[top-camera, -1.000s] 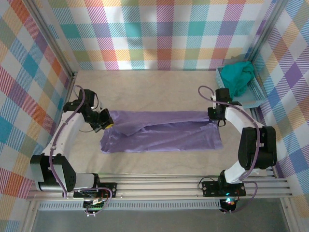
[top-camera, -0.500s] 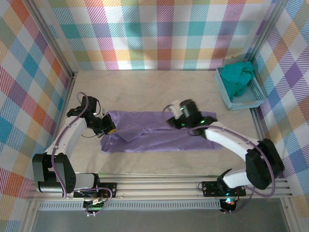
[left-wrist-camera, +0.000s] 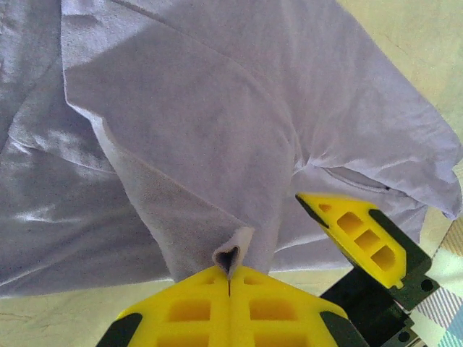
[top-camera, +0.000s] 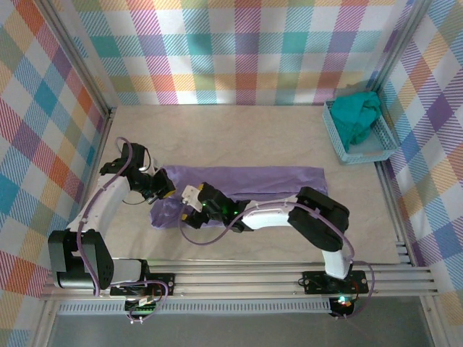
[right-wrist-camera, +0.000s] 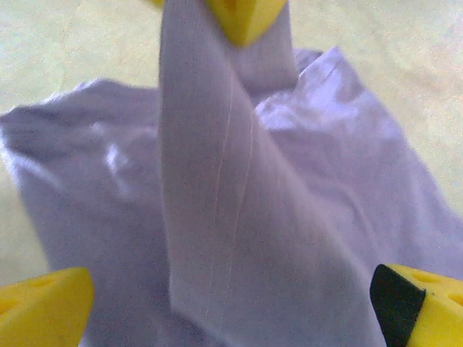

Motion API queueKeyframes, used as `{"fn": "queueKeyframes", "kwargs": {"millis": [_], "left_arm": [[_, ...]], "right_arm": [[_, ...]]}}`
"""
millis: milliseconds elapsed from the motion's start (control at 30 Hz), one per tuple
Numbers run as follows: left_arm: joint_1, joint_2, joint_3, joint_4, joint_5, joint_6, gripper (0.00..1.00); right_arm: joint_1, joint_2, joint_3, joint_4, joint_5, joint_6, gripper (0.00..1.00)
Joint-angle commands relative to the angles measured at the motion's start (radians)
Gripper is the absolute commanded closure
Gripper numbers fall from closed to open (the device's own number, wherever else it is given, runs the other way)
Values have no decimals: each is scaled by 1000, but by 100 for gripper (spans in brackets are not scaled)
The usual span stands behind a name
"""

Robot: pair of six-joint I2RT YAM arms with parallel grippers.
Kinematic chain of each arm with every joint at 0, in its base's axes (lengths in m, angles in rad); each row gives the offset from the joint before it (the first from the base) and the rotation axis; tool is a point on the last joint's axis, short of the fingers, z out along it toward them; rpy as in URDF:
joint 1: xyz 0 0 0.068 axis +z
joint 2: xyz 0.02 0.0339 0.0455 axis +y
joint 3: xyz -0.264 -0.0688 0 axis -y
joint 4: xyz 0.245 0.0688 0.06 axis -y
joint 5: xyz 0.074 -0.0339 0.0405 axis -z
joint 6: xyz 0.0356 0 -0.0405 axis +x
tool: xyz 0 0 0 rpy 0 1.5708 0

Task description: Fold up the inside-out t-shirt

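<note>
Top external view: the lavender t-shirt (top-camera: 278,177) lies as a long band across the table (top-camera: 253,130). The left gripper (top-camera: 158,189) is clenched on a pinch of cloth at the shirt's left end. The right gripper (top-camera: 189,204), just beside it, stands spread wide and empty. A fold seems under way; next, the right jaws probably must close on that raised edge.
</note>
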Motion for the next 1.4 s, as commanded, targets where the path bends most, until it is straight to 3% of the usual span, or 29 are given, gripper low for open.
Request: {"fn": "queueKeyframes", "kwargs": {"millis": [0,233,433,667,800,933,1200,1300,1367], "left_arm": [[12,-30,-22,0,26,22,100],[11,-39,-27,5,28,21,100],[11,-41,-35,6,11,27,100],[10,-37,-45,6,-3,37,100],[12,-36,-55,10,-9,36,100],[12,-47,-93,17,-22,26,100],[11,-142,-271,104,-19,-86,95],[11,-185,-302,123,-43,-112,82],[11,-216,-288,116,-94,-116,69]], "right_arm": [[24,61,53,85,169,-31,1],[48,90,68,113,464,-51,2],[48,9,16,60,506,-40,9],[48,-68,-23,-34,499,-11,31],[48,-96,-29,-121,436,10,36],[48,-133,-60,-194,325,46,50],[48,-174,-159,-248,44,31,67],[48,-204,-198,-269,-42,-6,67],[45,-236,-206,-316,-65,-28,57]]}}
